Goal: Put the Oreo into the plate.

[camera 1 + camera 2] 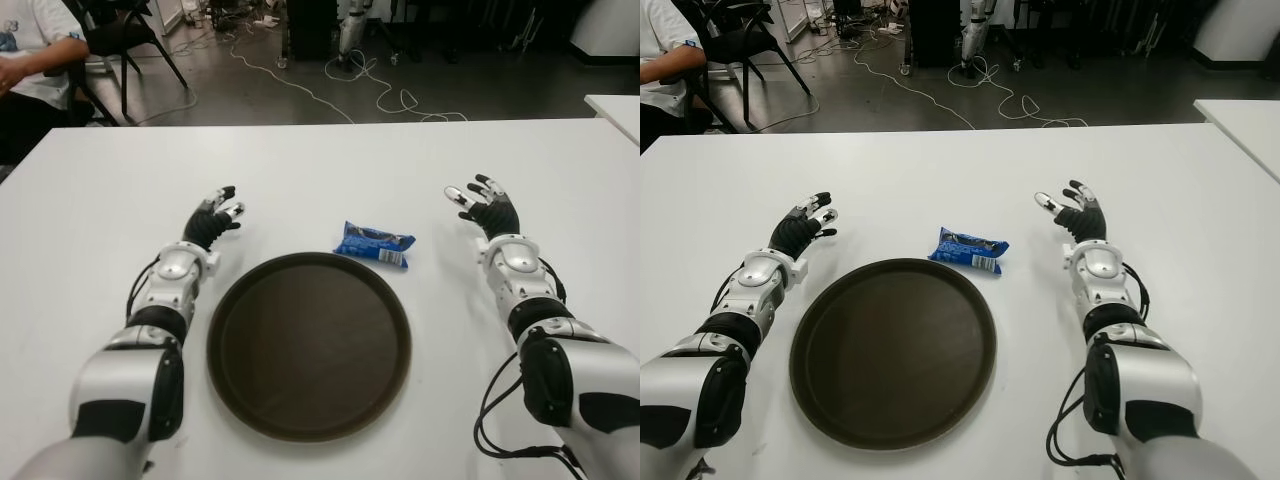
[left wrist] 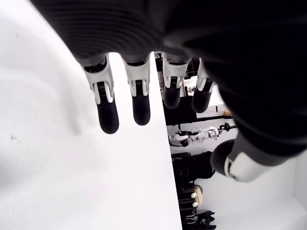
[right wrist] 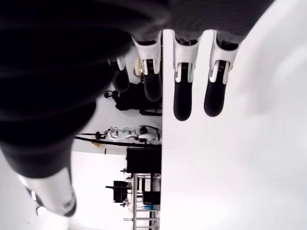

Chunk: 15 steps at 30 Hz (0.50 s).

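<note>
Oreo [image 1: 374, 243] pack beside plate [image 1: 309, 345], unobscured

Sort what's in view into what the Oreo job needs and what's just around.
Job:
Oreo pack, on the table beyond the plate
plate, empty
left hand, open
right hand, open

Around:
white table
floor cables
chair
seated person

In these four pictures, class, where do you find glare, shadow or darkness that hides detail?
Left eye view: faint sheen on the plate; the Oreo pack reads clearly. Left wrist view: the left hand is a near-black silhouette against the bright table. Right wrist view: the right hand likewise, with a soft shadow beside it.
</note>
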Available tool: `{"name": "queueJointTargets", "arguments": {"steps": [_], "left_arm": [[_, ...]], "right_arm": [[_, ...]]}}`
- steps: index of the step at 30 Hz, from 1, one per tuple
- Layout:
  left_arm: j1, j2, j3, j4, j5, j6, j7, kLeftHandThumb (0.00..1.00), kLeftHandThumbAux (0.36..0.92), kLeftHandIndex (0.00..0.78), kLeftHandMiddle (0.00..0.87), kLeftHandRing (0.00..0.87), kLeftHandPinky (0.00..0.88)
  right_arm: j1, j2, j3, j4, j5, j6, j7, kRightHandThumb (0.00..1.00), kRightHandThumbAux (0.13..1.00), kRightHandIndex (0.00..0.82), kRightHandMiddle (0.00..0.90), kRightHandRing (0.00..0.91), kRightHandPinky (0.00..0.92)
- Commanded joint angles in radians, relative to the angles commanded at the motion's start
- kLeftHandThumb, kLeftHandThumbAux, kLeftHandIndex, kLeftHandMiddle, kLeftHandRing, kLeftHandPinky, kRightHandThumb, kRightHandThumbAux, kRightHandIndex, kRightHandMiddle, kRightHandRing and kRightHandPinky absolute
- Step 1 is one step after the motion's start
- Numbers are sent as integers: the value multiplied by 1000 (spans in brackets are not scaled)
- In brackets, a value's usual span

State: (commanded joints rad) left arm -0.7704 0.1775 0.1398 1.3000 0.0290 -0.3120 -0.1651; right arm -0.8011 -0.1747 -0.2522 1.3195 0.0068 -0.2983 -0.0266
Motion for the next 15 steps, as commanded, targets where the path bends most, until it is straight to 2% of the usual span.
{"name": "queueJointTargets", "arguments": {"steps": [15], "left_arm": [[0,2,-1,-1,0,-6,-9,117,584,0,22,110,217]], "right_arm": [[15,-7,54,2,-57,-63,-35,139,675,75,179,234,305]]}}
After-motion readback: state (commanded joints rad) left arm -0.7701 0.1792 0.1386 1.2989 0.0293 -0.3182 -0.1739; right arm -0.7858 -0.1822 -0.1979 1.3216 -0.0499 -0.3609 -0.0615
